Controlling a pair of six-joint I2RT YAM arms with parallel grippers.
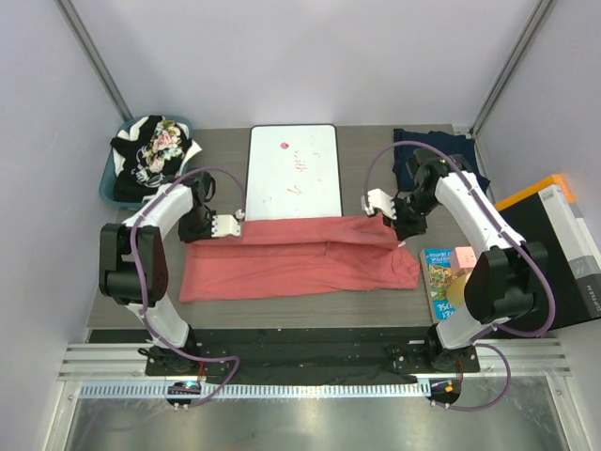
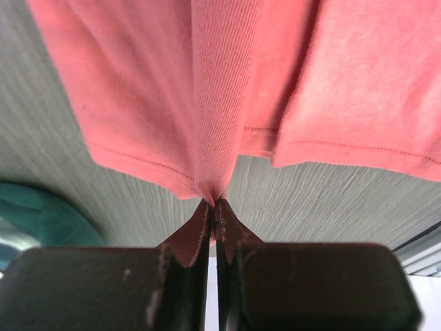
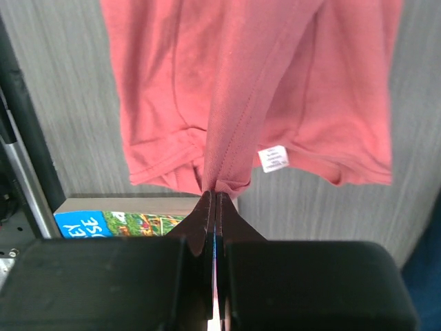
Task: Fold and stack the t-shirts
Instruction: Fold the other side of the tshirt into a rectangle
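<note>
My left gripper [image 2: 213, 201] has its jaws pressed together on a pinch of the salmon t-shirt [image 1: 300, 258]; the cloth fans out ahead of the tips, with the grey table [image 2: 55, 172] beneath it. My right gripper [image 3: 215, 193] is clamped the same way on the shirt's other end; a small white label [image 3: 273, 158] shows just ahead of those tips, and a book [image 3: 117, 224] lies off to one side. From above, the shirt lies in a long folded band between the two sets of jaws; the white board [image 1: 293, 174] lies just past its far edge. A navy t-shirt [image 1: 413, 150] lies beyond the right jaws; beyond the left ones, a floral-printed shirt [image 1: 155, 146] fills a teal basket [image 1: 108, 183].
</note>
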